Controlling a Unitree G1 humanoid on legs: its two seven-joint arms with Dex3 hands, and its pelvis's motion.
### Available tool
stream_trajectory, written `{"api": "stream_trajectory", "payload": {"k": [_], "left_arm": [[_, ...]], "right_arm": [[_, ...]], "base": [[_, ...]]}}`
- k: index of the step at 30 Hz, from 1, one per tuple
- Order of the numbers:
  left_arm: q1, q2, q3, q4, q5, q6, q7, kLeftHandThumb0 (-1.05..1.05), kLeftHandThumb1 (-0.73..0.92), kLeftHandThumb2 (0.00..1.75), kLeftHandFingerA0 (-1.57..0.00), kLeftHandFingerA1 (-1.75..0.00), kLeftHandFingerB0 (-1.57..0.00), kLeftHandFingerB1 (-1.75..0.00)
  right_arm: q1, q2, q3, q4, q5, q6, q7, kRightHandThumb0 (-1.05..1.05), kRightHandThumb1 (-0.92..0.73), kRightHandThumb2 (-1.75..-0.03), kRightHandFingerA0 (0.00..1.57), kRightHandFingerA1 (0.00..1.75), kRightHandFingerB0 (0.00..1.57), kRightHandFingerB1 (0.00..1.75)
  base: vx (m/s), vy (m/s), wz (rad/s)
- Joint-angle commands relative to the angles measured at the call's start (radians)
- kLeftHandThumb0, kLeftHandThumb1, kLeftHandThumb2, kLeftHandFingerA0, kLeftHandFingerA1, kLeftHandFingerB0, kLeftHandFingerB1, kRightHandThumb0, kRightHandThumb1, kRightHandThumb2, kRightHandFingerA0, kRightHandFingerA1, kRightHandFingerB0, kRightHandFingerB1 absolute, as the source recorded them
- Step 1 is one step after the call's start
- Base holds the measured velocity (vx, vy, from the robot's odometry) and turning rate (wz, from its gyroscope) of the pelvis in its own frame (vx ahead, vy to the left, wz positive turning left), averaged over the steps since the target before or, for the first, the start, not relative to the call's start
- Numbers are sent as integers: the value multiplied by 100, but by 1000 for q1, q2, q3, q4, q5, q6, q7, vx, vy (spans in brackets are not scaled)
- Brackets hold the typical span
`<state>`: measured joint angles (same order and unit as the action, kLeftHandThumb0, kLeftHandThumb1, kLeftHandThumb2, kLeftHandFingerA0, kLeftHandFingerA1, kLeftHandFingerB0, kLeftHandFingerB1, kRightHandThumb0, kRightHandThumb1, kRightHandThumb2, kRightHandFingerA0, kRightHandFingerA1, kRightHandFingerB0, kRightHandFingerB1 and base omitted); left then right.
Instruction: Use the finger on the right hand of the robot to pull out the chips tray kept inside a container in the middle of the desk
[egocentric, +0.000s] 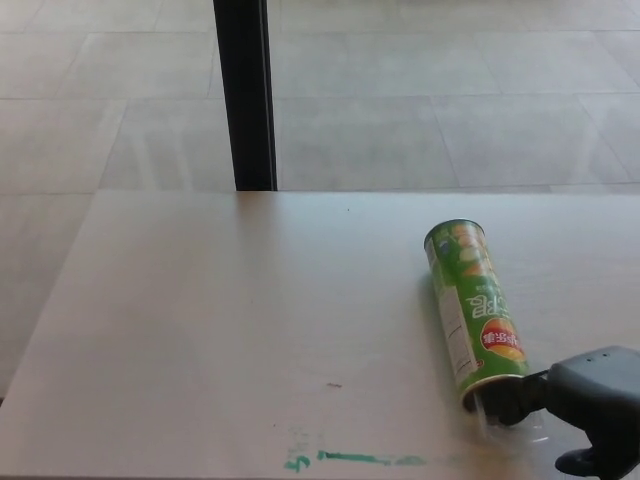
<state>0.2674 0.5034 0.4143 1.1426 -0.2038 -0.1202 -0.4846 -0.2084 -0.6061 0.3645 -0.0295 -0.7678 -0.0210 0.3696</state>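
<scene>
A green chips can (471, 306) lies on its side on the light desk (250, 320), its open mouth toward me at the lower right. A clear plastic tray (510, 425) sticks a little way out of that mouth. My right hand (585, 405) comes in from the lower right corner, one black finger (515, 397) reaching into the can's mouth over the tray. It holds nothing. My left hand does not show.
A black post (245, 95) stands behind the desk's far edge, with tiled floor beyond. Green marks (350, 459) run along the desk's near edge. The near edge is close under the tray.
</scene>
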Motion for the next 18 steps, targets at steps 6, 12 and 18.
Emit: {"api": "stream_trajectory", "payload": {"k": [6, 12, 18], "left_arm": [[19, 16, 5, -26, -11, -4, 5, -65, 74, 62, -34, -73, -37, -63], [3, 25, 4, 16, -7, -21, 0, -69, 70, 61, -33, -69, -39, -59], [5, 26, 0, 10, -8, -15, -4, -67, 72, 62, -30, -67, -35, -54]], "right_arm": [[31, 19, 24, -31, -51, 80, 52, -29, -55, -56, 88, 102, 55, 46], [86, 13, -14, -95, -28, 132, 87, -26, -56, -56, 87, 105, 54, 43], [173, -26, -28, -146, -20, 115, 115, -27, -57, -56, 87, 101, 52, 42]], "base": [[0, 0, 0], [0, 0, 0], [0, 0, 0]]}}
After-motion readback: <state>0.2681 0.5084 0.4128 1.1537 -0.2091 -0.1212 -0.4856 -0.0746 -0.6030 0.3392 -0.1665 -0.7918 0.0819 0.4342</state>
